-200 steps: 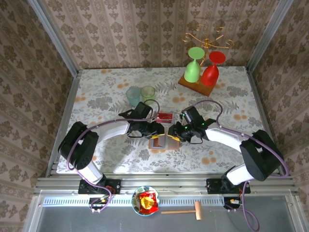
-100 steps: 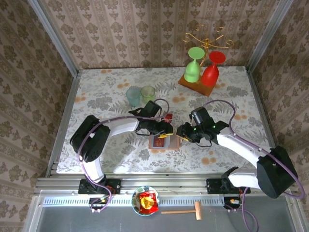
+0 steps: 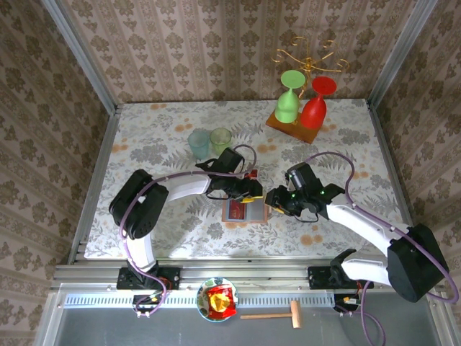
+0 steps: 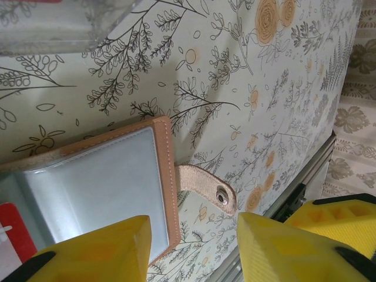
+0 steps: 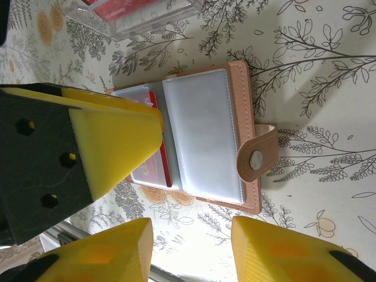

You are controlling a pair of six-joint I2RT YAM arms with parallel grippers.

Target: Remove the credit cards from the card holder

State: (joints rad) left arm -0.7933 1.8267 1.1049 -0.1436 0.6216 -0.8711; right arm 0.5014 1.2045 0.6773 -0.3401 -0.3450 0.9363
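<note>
left jaws, wide, have moved over the card holder (image 3: 235, 210); right jaws wide beside it.

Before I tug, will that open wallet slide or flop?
Probably slides: the wallet lies flat on a smooth tablecloth. Likely floppy too: thin leather with a loose snap strap. Its glossy sleeves may grip the red card.

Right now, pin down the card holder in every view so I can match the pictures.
Top external: the card holder lies open near the middle of the table.
Left wrist: the card holder is at lower left, running off the left edge.
Right wrist: the card holder is at centre, open, pockets up.
Shared landmark: the tan snap strap sticking out from its edge in both wrist views.
</note>
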